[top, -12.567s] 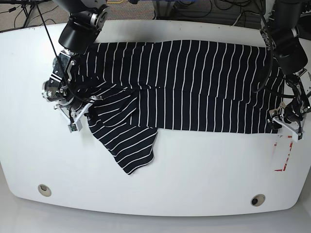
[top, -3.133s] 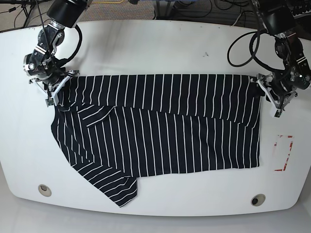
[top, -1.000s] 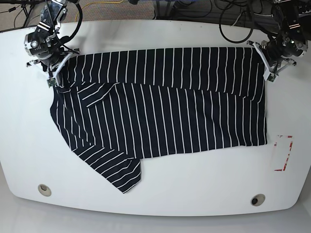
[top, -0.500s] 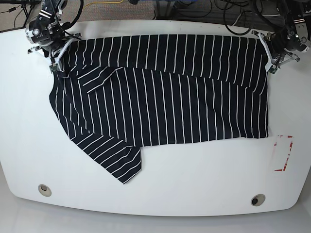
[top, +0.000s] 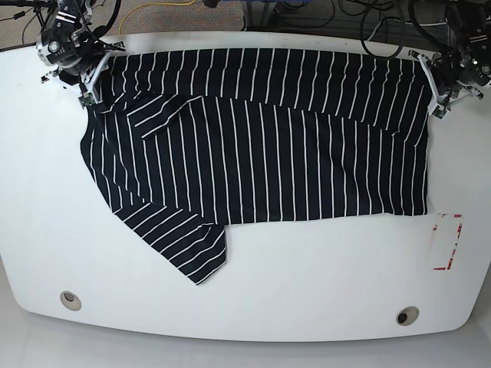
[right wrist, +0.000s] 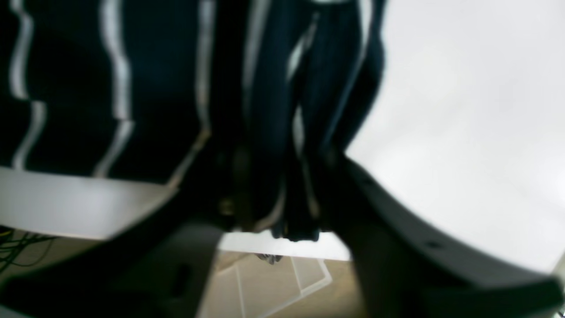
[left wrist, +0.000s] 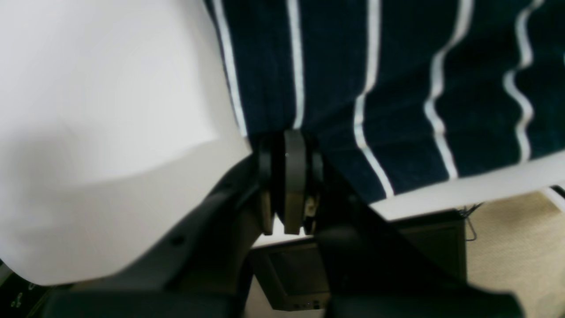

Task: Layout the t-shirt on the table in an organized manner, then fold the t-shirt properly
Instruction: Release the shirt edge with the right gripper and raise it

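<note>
While both grippers, left gripper (left wrist: 289, 190) pinched on t-shirt (top: 261, 146) hem, right gripper (right wrist: 282, 194) seemingly likewise though blurred, risking cloth sliding from between fingers off table (top: 253, 307).

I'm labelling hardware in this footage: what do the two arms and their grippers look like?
Both arms are black, with black cables looping off them. The right gripper and left gripper have white plastic finger frames around black and silvery metal housings. The wrist views show curved matte black finger arms; the left gripper's pads are thin flat dark plates.
</note>
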You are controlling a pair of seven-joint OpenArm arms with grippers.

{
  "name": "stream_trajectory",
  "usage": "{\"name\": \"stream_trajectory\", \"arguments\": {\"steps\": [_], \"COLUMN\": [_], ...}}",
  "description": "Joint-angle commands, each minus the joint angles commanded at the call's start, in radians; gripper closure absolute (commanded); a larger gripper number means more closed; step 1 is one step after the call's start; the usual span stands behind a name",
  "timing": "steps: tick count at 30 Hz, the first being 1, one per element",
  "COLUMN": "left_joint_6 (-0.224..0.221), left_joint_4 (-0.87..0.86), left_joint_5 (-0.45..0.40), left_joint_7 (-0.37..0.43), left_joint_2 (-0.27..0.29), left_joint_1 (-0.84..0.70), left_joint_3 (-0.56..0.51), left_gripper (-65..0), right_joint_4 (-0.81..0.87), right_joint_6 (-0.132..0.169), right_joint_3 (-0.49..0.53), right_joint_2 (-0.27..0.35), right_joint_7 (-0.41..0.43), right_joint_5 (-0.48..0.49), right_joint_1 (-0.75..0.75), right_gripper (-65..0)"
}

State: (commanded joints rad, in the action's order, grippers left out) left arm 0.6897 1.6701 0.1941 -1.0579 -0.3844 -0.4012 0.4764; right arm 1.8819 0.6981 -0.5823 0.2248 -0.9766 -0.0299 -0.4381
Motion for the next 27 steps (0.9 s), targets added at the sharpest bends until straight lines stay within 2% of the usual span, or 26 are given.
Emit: {"name": "stream_trajectory", "arguments": {"steps": [2, 6, 15, 22, 23, 27], "left_joint_6": [0.000, 0.000, 0.000, 0.000, 0.000, 0.002], "left_joint_4": [-0.005, -0.009, -0.009, -0.008, -0.008, 0.011], "left_joint_5": [0.002, 0.002, 0.005, 0.006, 0.006, 0.006], "left_joint_7": [0.002, 0.002, 0.002, 0.002, 0.002, 0.002], "left_joint_2": [0.000, 0.000, 0.005, 0.005, 0.005, 0.006], "left_joint_1": [0.002, 0.002, 0.002, 0.002, 0.002, 0.002], "left_joint_3": [0.000, 0.000, 0.000, 0.000, 0.000, 0.002], "left_gripper": [-1.0, -1.0, -1.1, -1.7, -2.5, -12.6], "right_joint_4": [0.000, 0.000, 0.009, 0.103, 0.112, 0.143], "right_joint_6": [0.000, 0.000, 0.000, 0.000, 0.000, 0.000], "right_joint_3": [0.000, 0.000, 0.000, 0.003, 0.003, 0.003], "right_joint_2": [0.020, 0.046, 0.094, 0.106, 0.106, 0.107], "right_joint_7": [0.000, 0.000, 0.000, -0.017, -0.031, -0.137], "right_joint_5": [0.003, 0.002, -0.002, -0.002, -0.002, 0.002], "right_joint_1": [0.003, 0.005, 0.055, 0.048, 0.048, 0.054], "right_gripper": [-36.3, -41.1, -40.9, -41.4, -41.4, -41.1]}}
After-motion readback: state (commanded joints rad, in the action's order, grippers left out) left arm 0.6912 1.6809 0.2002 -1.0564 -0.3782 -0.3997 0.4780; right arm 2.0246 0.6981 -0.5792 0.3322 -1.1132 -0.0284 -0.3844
